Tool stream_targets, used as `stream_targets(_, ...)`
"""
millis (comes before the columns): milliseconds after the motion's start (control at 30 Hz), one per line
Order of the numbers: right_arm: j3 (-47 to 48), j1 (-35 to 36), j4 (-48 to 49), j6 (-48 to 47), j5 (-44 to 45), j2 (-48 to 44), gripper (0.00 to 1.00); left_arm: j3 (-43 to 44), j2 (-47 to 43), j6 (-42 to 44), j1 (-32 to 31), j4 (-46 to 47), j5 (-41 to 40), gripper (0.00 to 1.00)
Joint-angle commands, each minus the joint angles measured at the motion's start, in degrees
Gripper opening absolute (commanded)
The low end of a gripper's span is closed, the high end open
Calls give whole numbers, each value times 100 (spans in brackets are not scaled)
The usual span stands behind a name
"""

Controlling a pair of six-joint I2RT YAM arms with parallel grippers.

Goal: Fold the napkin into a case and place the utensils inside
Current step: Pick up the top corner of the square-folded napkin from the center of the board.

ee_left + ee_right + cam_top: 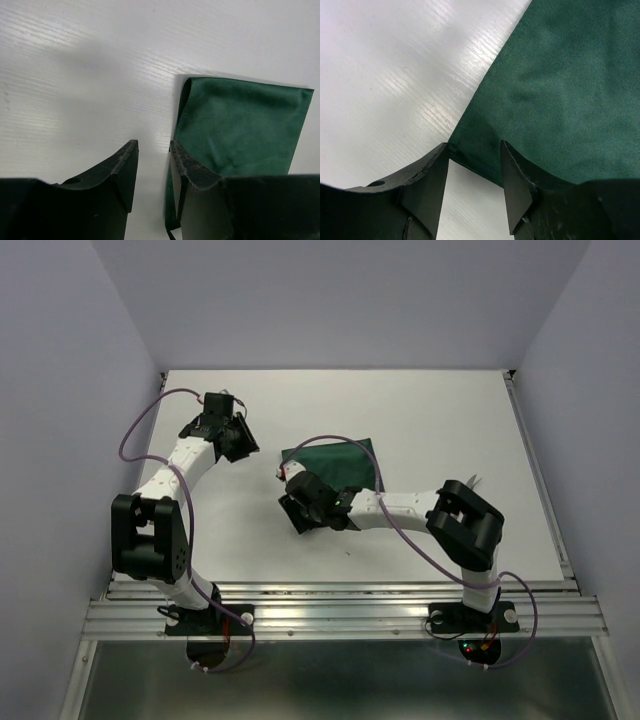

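Note:
The dark green napkin (335, 462) lies on the white table (420, 410), and my right arm covers its near right part. My left gripper (243, 443) stands open just left of the cloth. In the left wrist view the left gripper (152, 145) holds nothing, and its right finger (192, 167) hangs over the napkin's (240, 125) raised left edge. My right gripper (291, 492) is open at the near left corner. In the right wrist view that corner of the napkin (560, 85) lies between the right gripper's (474, 146) spread fingertips. The utensils (474, 480) show only as thin silvery tips behind the right elbow.
Grey walls close the table at the back and both sides. A metal rail (340, 615) runs along the near edge by the arm bases. Purple cables loop along both arms.

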Motion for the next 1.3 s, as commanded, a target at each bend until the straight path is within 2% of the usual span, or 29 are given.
stream_targets(0, 237, 106, 144, 40, -52, 13, 51, -45, -217, 69, 18, 94, 59, 43)
stream_targets(400, 386, 211, 109, -13, 35, 242, 50, -80, -182, 86, 18, 138, 103, 43)
stream_targets(900, 421, 211, 12, 40, 343, 268, 21, -133, -217, 86, 18, 164, 129, 43)
stream_targets(1133, 413, 211, 12, 127, 440, 207, 1, -150, -226, 86, 18, 164, 138, 43)
stream_targets(1267, 255, 211, 187, 189, 528, 14, 1, -150, -226, 86, 18, 173, 138, 43)
